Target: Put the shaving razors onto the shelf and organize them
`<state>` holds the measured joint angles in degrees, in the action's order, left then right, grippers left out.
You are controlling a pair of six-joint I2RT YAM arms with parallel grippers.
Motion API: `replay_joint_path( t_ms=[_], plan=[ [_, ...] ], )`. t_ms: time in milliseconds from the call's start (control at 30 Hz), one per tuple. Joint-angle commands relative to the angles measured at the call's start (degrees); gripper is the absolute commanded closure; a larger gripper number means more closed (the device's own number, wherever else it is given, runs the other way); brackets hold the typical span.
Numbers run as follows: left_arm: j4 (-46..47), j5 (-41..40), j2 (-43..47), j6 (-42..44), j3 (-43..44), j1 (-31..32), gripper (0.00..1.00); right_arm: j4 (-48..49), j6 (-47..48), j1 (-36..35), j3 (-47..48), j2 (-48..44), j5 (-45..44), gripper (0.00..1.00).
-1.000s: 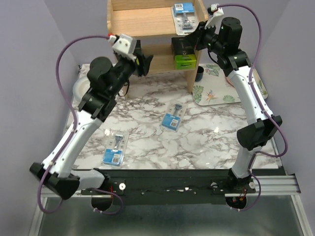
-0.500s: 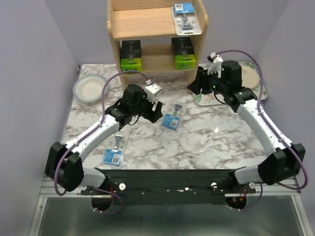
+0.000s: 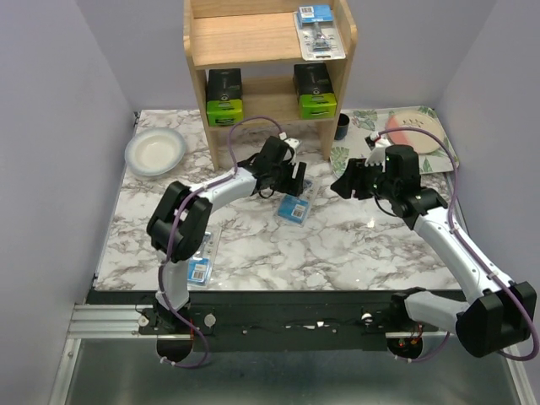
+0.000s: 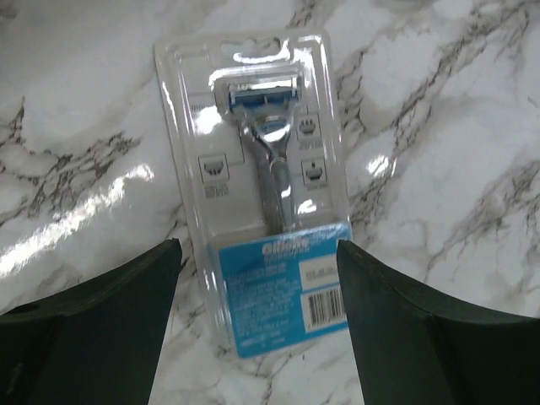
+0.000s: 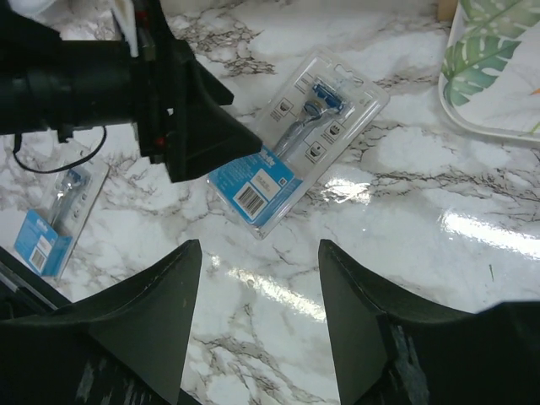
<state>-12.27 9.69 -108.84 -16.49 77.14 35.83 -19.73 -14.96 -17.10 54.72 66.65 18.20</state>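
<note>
The wooden shelf holds one blister-packed razor on its top tier and two black boxes with green ends on its lower tier. A third pack lies flat on the marble mid-table. My left gripper is open right over this pack, with a finger on either side of its blue card end and nothing gripped. My right gripper is open and empty just right of the same pack. Another blister pack lies front left, partly under the left arm.
A white bowl sits at the back left of the marble top. A floral tray with a plate lies back right, and a small dark cup stands by the shelf's right leg. The left arm stretches across the table's left half.
Both arms have drawn back from the shelf and come down to the table. The left gripper moved right over the middle pack. The right gripper opened, and both black boxes stand uncovered on the lower tier.
</note>
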Motion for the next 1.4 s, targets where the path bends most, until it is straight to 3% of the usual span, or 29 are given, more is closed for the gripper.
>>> replay_joint_path(
  t_ms=[0, 367, 600, 733, 867, 933, 1033, 1133, 1267, 1333, 1367],
  plan=[
    [1.2, -4.1, -6.8, -5.6, 9.3, 0.8, 0.19, 0.2, -1.3, 1.4, -2.9, -2.9, -1.4, 0.34],
    [-2.2, -2.3, -13.0, -0.9, 11.9, 2.0, 0.43, -0.5, -0.8, 3.4, -3.5, -5.1, -1.2, 0.33],
    [-4.2, -3.1, -14.6, 4.5, 11.3, 3.6, 0.45, -0.2, 0.6, 4.0, -3.6, -5.9, -1.6, 0.33],
    [-5.3, -3.5, -13.7, 8.6, 9.3, 5.2, 0.52, -0.8, 1.3, 4.1, -3.7, -6.5, -1.5, 0.33],
    [-7.3, 1.8, -11.1, 12.0, 4.7, 7.0, 0.56, -1.4, 2.7, 4.1, -3.0, -7.1, -2.0, 0.33],
    [-8.4, 3.8, -9.6, 16.1, 3.7, 9.4, 0.56, -1.8, 3.6, 4.1, -2.7, -7.4, -2.2, 0.33],
    [-17.3, 9.4, -11.9, 25.5, 7.0, 12.6, 0.60, -2.3, 5.4, 4.2, -2.4, -8.4, -2.9, 0.33],
    [-23.8, 12.0, -12.5, 33.6, 8.4, 15.2, 0.71, -3.1, 7.3, 4.2, -2.5, -9.5, -3.4, 0.33],
    [-19.5, 11.7, -7.6, 43.5, 2.2, 18.1, 0.79, -4.2, 10.2, 4.2, -2.9, -11.2, -4.5, 0.33],
    [-17.3, 10.6, -4.0, 47.5, -0.2, 19.3, 0.80, -5.0, 12.5, 4.2, -2.6, -11.6, -5.7, 0.32],
    [-13.6, 10.3, -2.4, 49.0, -3.5, 19.8, 0.75, -5.1, 13.2, 4.2, -2.5, -11.7, -6.2, 0.32]
  ],
)
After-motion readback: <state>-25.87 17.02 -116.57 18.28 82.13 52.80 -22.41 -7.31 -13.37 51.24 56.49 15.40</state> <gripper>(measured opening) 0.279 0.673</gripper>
